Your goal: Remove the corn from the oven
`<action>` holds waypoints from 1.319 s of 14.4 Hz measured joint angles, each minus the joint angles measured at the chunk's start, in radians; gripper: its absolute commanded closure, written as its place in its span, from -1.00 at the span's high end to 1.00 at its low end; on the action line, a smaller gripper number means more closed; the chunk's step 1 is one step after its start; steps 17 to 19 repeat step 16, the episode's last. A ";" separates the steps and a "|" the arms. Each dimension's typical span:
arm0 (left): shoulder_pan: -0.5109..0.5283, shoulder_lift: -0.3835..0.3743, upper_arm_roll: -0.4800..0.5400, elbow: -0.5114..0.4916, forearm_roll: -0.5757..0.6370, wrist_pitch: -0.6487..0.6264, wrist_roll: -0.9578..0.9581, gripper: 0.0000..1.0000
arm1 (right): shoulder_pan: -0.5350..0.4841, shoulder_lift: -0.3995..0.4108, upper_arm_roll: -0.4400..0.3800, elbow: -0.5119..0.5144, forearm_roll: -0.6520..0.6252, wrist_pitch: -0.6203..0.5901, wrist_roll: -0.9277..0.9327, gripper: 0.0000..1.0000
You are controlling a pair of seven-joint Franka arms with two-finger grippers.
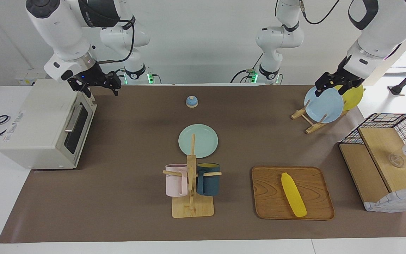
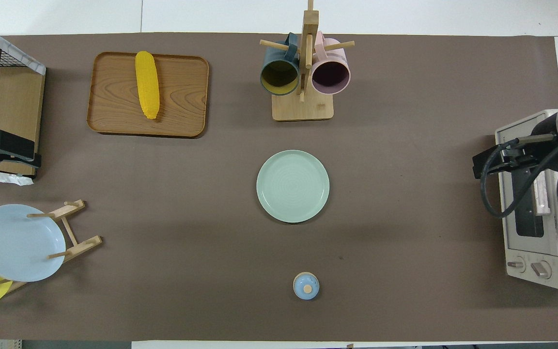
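Note:
The corn (image 1: 293, 194) (image 2: 147, 85), a bright yellow cob, lies on a wooden tray (image 1: 270, 201) (image 2: 182, 97) toward the left arm's end of the table, away from the robots. The cream-white oven (image 1: 41, 123) (image 2: 535, 208) stands at the right arm's end with its dark glass door shut. My right gripper (image 1: 99, 90) (image 2: 482, 165) hangs open and empty at the oven's door side. My left gripper (image 1: 330, 90) (image 2: 34, 152) hangs open and empty by the basket shelf's edge.
A mint-green plate (image 1: 198, 140) lies mid-table, with a small blue knob (image 1: 191, 101) nearer the robots. A wooden mug rack (image 1: 192, 208) holds a pink and a dark blue mug. A plate rack (image 1: 308, 121) holds a blue and a yellow plate. A wire-and-wood basket shelf (image 1: 386, 158) stands beside the tray.

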 measured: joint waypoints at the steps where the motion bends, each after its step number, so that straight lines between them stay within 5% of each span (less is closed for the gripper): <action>1: 0.008 0.000 -0.010 -0.001 0.000 0.003 0.000 1.00 | 0.001 -0.004 0.000 0.000 0.000 0.000 0.000 1.00; 19: 0.012 -0.003 -0.029 -0.002 0.046 0.016 0.032 1.00 | -0.001 -0.017 -0.001 0.000 0.000 -0.001 0.000 1.00</action>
